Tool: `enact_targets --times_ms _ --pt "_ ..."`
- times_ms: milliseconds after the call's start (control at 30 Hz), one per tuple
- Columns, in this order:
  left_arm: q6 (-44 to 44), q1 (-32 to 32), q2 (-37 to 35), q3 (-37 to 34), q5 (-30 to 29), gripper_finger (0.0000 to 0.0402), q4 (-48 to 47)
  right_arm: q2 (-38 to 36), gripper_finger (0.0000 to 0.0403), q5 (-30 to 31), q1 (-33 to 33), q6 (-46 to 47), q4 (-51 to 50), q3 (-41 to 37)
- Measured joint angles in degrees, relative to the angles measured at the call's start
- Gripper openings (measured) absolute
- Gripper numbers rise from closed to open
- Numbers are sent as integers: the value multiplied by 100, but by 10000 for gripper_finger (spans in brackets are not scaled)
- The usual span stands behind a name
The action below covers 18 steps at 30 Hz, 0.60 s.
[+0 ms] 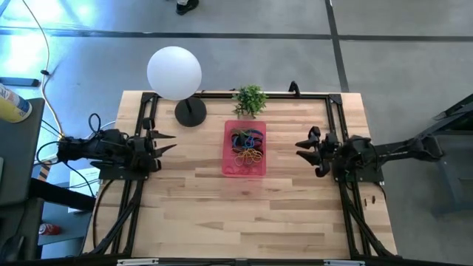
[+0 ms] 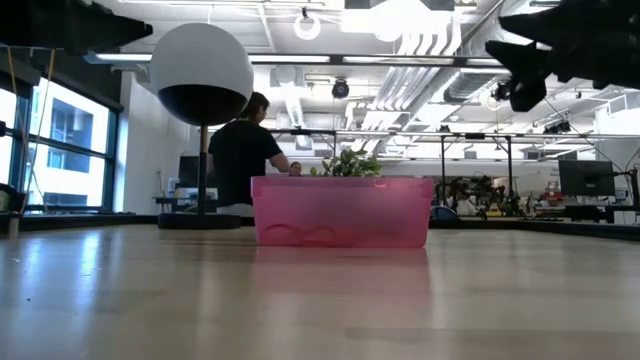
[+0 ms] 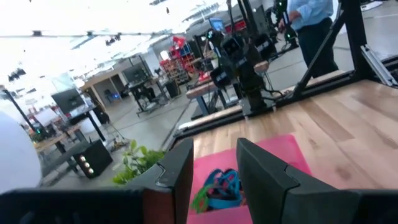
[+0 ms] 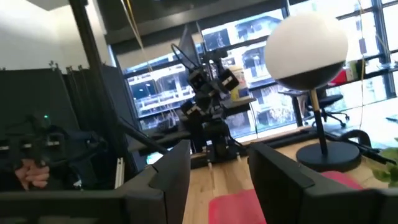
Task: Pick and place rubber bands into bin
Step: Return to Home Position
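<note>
At the left edge of the table (image 1: 222,214), the left gripper (image 1: 166,145) hangs clear of the wood, its two fingers spread apart and holding nothing. Ahead of its fingertips and a little to one side stands a round white lamp (image 1: 174,72).

Straight out in front of it, well apart, sits the pink bin (image 1: 228,166), and the rubber bands (image 1: 247,146) lie heaped inside it in a tangle of blue, green, red, yellow and black. I see none loose on the table. They look feather-light, limp and stretchy. I would pinch a single strand at the top of the heap, since a deeper bite would likely drag its snarled neighbours along. A small plant (image 1: 250,98) stands just beyond the bin.

The right gripper (image 1: 307,146) faces the bin from the other side, about as far off, fingers also parted and empty.
</note>
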Motion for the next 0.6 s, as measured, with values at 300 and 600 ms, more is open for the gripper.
enact_targets --times_ms 300,600 --pt "-98 0 4 -12 159 111 17 -1341 151 -33 4 -66 -1169 -2" --pt "74 0 7 -2 220 111 93 -2251 152 -32 7 -6 -2192 -4"
